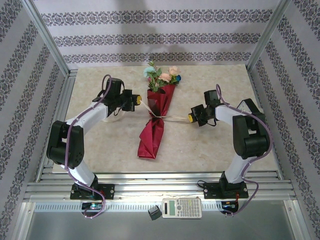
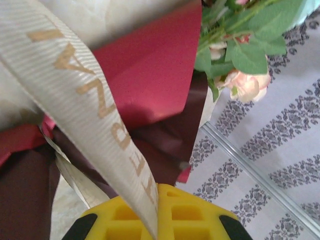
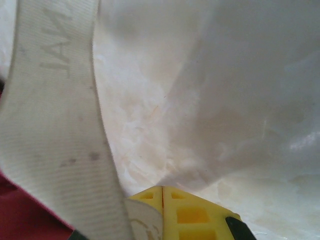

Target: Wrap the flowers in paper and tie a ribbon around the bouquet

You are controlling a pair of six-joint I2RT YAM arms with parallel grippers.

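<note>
The bouquet [image 1: 152,132] lies on the table's middle, a narrow crimson paper [image 1: 159,102] cone with the flowers [image 1: 161,76] at its far end. The cream ribbon [image 1: 159,117] circles the cone's waist and runs taut to both sides. My left gripper [image 1: 136,101] is shut on the ribbon's left end, just left of the cone's wide end. My right gripper [image 1: 190,118] is shut on the right end. In the left wrist view the lettered ribbon [image 2: 85,100] leaves the shut yellow gripper [image 2: 159,187] toward the paper [image 2: 145,65] and the flowers [image 2: 245,82]. The right wrist view has the ribbon [image 3: 50,130] beside the shut gripper [image 3: 162,189].
The marble-look table [image 1: 215,145] is fenced by aluminium posts and patterned walls [image 1: 150,40]. A calculator [image 1: 182,207] and a small black object [image 1: 154,213] lie on the near shelf behind the arm bases.
</note>
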